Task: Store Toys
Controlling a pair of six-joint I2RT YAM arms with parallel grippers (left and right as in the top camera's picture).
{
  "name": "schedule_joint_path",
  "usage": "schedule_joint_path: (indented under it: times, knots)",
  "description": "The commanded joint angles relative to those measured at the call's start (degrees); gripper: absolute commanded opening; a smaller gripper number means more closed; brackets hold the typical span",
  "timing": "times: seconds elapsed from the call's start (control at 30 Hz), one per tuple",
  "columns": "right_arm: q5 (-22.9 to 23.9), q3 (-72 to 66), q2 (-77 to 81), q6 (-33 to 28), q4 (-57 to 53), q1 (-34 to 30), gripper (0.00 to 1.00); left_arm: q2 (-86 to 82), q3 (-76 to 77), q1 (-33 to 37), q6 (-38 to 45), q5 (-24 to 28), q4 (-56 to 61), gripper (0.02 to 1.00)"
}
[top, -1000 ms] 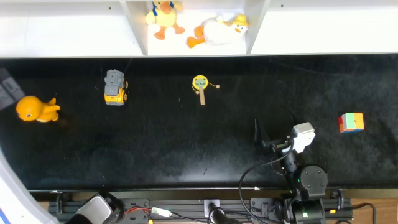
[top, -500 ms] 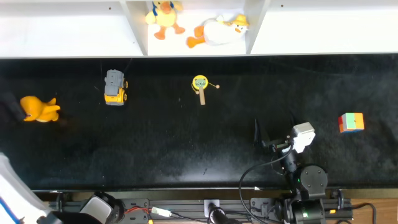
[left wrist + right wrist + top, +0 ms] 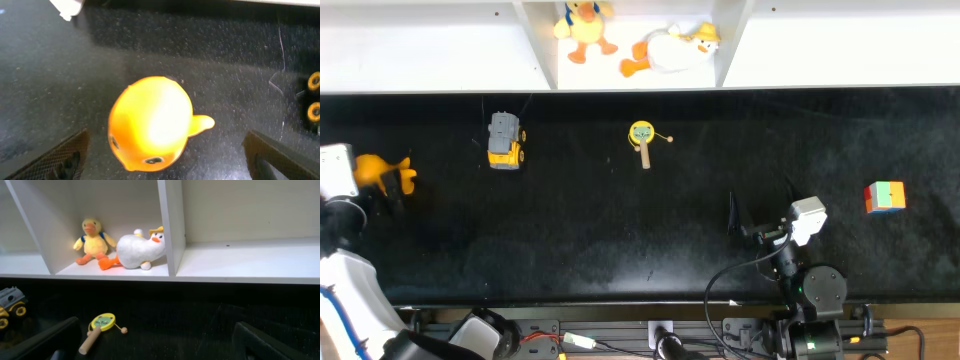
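An orange toy whale (image 3: 151, 123) lies on the black mat at the far left. My left gripper (image 3: 386, 184) is still well above it, open, with a gap to the toy. A grey and yellow toy truck (image 3: 504, 139), a yellow rattle drum (image 3: 642, 138) and a multicoloured cube (image 3: 884, 196) also lie on the mat. My right gripper (image 3: 756, 212) is open and holds nothing, raised near the front right, facing the shelf.
A white shelf (image 3: 440, 60) runs along the back; its middle compartment holds a yellow plush duck (image 3: 90, 241) and a white plush goose (image 3: 140, 250). The side compartments (image 3: 250, 255) are bare. Cables run along the front edge by the arm bases.
My left arm has come in from the left edge and its gripper is now above the orange whale, partly covering it in the top view. The right arm has not moved.
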Motion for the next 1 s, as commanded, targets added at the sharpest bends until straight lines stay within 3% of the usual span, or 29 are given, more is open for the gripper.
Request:
schedule_joint_path:
  times: [0.03, 0.4, 0.83, 0.93, 1.0]
  knots:
    - [-0.2, -0.74, -0.42, 0.46, 0.31, 0.17, 0.996, -1.09, -2.78, 1.05, 5.29, 4.7, 2.03, 0.998]
    - [-0.17, -0.74, -0.42, 0.46, 0.31, 0.17, 0.993, 0.63, -6.78, 6.49, 8.07, 12.13, 8.66, 0.996]
    - [-0.17, -0.74, -0.42, 0.46, 0.28, 0.17, 0.993, 11.02, -6.78, 6.47, 6.45, 14.73, 18.95, 0.998]
    - [-0.2, -0.74, -0.42, 0.46, 0.28, 0.17, 0.996, 11.23, -6.78, 6.49, 6.45, 15.5, 19.3, 0.884]
    - [-0.17, -0.74, -0.42, 0.46, 0.28, 0.15, 0.993, 11.23, -6.78, 6.49, 6.45, 15.47, 19.28, 0.748]
